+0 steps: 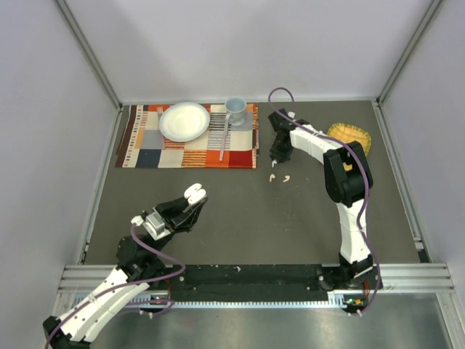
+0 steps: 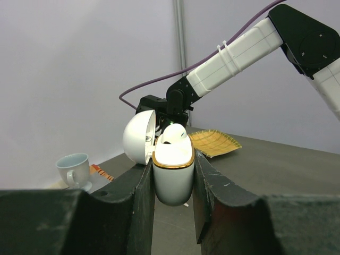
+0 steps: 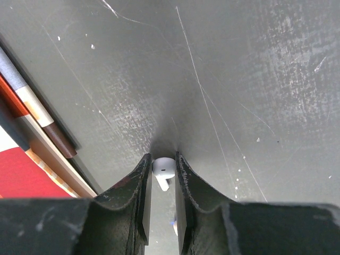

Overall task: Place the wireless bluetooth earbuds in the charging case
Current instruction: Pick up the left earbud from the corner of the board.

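My left gripper (image 1: 192, 198) is shut on a white charging case (image 2: 173, 172) with a gold rim and holds it upright above the table. The case's lid (image 2: 139, 137) is open to the left, and one white earbud (image 2: 173, 134) sits in it. My right gripper (image 1: 280, 155) points down at the table near the placemat's right edge. It is shut on a small white earbud (image 3: 163, 167), gripped by the head close to the table surface. Two more earbuds (image 1: 272, 178) (image 1: 286, 177) lie on the table just in front of it.
A striped placemat (image 1: 167, 153) at the back left carries a white plate (image 1: 184, 121), a pale cup (image 1: 235, 109) and a spoon (image 1: 224, 139). A yellow woven dish (image 1: 350, 135) lies at the back right, behind the right arm. White walls enclose the table.
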`<state>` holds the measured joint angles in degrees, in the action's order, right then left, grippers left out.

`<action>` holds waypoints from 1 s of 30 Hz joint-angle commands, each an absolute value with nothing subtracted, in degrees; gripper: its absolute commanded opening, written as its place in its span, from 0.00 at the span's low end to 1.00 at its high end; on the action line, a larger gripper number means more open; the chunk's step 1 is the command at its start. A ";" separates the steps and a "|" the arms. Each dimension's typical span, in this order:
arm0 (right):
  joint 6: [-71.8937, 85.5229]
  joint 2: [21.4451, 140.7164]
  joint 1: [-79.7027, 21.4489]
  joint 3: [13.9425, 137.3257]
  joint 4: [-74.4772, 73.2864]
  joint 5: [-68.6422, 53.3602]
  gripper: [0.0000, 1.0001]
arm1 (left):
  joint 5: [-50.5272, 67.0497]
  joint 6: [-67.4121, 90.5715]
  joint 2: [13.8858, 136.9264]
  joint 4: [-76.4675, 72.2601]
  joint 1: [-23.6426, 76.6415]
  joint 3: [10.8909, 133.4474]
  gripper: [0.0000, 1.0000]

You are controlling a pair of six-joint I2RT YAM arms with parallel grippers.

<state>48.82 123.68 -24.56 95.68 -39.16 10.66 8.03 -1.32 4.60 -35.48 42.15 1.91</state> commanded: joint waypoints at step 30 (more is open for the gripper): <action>44.56 84.23 -30.05 51.70 16.57 2.98 0.00 | 7.82 -0.88 4.13 -37.00 42.19 -0.62 0.00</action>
<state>43.55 92.20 -27.79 58.13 -2.20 4.40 7.86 -1.41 4.60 -34.81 42.15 1.91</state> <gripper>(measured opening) 0.183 0.339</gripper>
